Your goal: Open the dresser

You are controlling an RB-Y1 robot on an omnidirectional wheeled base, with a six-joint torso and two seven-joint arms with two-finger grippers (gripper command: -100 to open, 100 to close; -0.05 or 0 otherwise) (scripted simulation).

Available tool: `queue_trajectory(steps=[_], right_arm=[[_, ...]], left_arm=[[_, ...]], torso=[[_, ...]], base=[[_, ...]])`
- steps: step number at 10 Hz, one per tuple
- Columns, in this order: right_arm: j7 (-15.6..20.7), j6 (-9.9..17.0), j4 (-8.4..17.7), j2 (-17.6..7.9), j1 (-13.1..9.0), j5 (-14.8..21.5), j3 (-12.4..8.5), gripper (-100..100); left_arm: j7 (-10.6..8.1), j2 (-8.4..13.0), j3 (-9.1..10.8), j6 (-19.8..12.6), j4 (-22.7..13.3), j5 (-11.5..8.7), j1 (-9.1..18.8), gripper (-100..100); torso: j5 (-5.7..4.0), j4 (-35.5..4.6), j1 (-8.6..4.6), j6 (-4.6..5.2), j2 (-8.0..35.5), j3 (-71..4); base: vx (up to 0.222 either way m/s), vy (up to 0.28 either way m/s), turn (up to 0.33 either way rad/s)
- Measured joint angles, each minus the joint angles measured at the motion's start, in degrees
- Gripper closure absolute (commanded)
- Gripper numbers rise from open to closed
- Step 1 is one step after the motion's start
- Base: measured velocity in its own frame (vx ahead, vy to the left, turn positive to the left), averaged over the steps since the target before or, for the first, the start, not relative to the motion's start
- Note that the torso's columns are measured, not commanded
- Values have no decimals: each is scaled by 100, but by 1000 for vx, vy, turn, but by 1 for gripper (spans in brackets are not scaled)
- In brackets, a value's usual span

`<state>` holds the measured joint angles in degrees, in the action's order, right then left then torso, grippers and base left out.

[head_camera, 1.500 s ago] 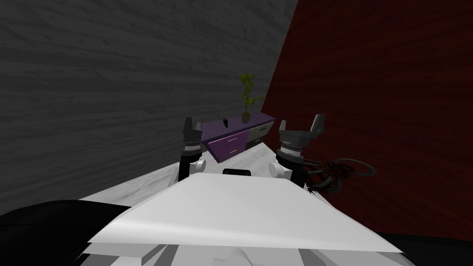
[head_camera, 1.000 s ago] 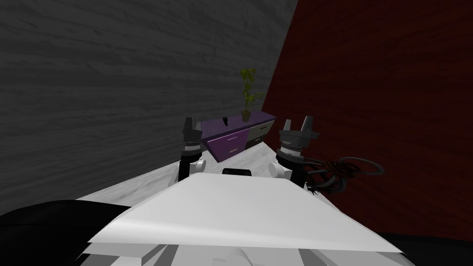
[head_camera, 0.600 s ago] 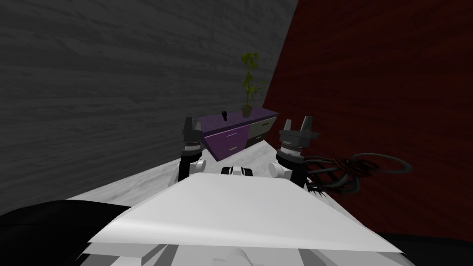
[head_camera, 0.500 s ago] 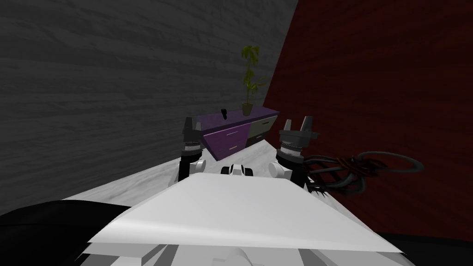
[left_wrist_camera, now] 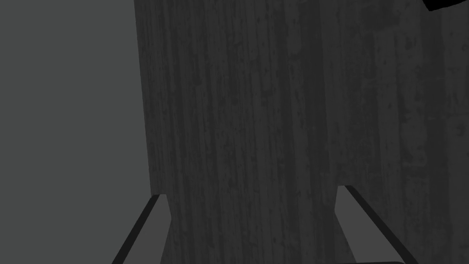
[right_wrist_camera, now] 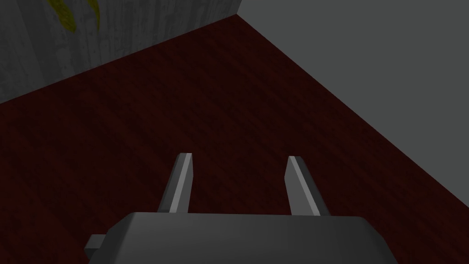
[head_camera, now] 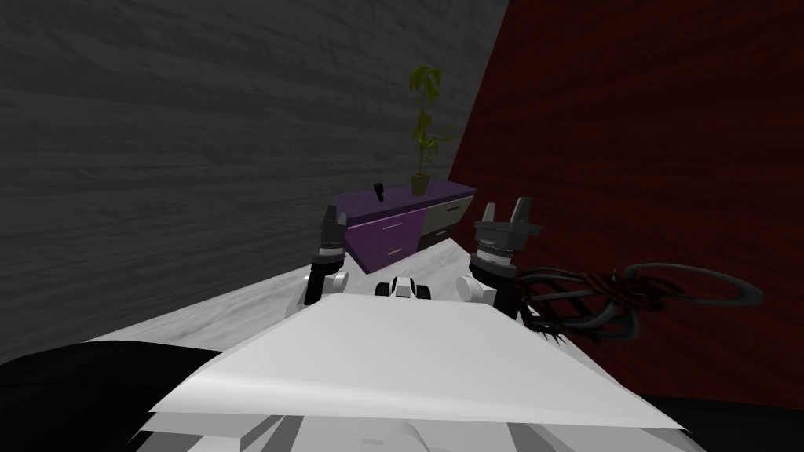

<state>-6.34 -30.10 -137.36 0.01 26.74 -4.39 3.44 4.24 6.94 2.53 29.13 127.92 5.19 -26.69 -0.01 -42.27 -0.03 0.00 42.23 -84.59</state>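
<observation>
Inspection finding: no legible text, label, brand, number or sign on any surface in these views.
</observation>
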Motion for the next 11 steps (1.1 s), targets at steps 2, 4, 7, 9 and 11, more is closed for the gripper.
queue_trajectory(steps=[2,4,7,9,11], right_arm=[[0,0,0,0,0,0,0,0],[0,0,0,0,0,0,0,0],[0,0,0,0,0,0,0,0],[0,0,0,0,0,0,0,0],[0,0,0,0,0,0,0,0]], left_arm=[[9,94,51,59,-259,-23,-14,-100],[18,154,120,80,-595,-46,77,-100],[52,174,202,45,-1048,-67,212,-100],[76,158,237,75,-1315,-75,227,-100],[93,174,289,112,-1589,-92,266,-100]], torso=[[0,-1,1,-1,3,1],[1,-2,3,0,7,4],[1,-2,4,-1,7,3],[2,-2,6,0,5,2],[1,-3,5,0,8,4]], base=[[72,-74,51],[66,-79,39],[65,-83,46],[60,-76,41],[58,-69,46]])
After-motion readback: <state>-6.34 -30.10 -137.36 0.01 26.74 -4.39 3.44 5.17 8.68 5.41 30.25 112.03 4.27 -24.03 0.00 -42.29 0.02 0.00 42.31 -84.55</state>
